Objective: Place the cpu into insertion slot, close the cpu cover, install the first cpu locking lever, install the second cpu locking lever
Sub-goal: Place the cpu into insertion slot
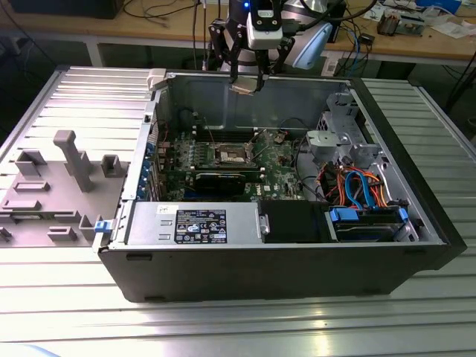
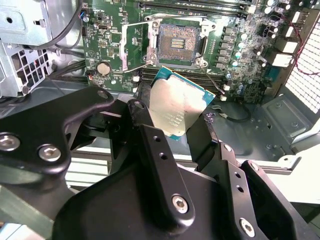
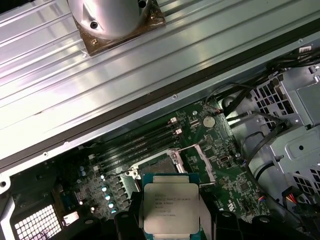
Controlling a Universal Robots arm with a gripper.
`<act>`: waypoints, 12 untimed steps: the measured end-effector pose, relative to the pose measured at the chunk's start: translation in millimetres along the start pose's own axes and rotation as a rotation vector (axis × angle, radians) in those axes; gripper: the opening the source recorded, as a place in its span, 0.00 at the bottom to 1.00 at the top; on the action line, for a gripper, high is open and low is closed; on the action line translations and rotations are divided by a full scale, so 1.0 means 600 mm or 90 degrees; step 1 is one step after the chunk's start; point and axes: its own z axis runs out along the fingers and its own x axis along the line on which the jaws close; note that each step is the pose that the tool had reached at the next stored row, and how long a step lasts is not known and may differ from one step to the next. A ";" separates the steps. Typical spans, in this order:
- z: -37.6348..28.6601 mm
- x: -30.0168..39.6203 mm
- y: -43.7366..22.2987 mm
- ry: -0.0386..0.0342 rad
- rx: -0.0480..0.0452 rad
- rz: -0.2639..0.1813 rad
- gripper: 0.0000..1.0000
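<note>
gripper (image 2: 174, 122), jaws clamped on the cpu (image 2: 176, 102) by its edges; chip level between them, probably to face the open socket (image 2: 177, 42) below squarely.

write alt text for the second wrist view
The gripper holds the cpu by its edges between black jaws, its silvery top facing the camera. Beyond it lies the green motherboard with its empty socket, inside the grey metal computer case.
</note>
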 end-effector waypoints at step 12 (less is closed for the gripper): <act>0.000 0.000 0.000 -0.0005 -0.0001 0.006 0.53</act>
